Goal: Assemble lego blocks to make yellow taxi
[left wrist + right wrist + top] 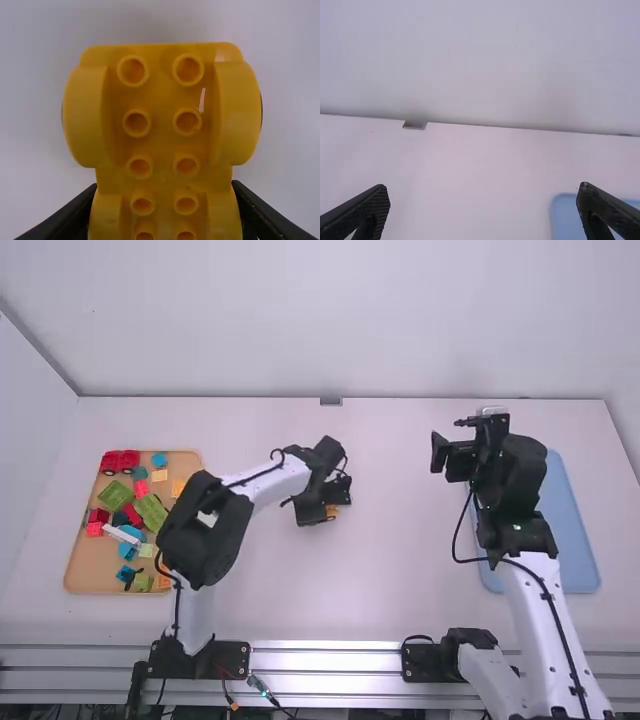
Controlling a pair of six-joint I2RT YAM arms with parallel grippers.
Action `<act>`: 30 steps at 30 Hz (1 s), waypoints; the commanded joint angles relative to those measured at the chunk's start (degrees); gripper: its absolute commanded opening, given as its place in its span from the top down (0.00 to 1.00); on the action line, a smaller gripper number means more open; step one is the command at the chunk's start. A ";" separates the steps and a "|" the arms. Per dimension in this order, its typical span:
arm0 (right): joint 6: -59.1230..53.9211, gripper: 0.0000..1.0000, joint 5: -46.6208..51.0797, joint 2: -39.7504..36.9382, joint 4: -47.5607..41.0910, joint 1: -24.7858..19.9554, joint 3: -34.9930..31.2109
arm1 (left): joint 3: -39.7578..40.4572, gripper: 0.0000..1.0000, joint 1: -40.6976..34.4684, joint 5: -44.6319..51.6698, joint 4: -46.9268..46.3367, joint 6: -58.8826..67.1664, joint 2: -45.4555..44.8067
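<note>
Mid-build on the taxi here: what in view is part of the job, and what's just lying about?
Job:
- yellow base, in the left gripper
- blocks in the tan tray, likely the parts supply

Lying about:
- blue tray at far right, seemingly unused

The left arm (205, 525) stands between the tray (82, 562) and the table's open middle (400, 570).

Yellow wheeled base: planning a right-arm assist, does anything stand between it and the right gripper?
The left gripper, its fingers against both sides of the yellow base, may be in the way; nothing else visible stands between it and the right gripper.
</note>
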 commanded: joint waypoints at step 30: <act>0.17 0.01 -0.11 -1.36 0.33 0.92 -1.38 | 5.27 0.01 -1.75 9.35 -10.84 8.00 -3.85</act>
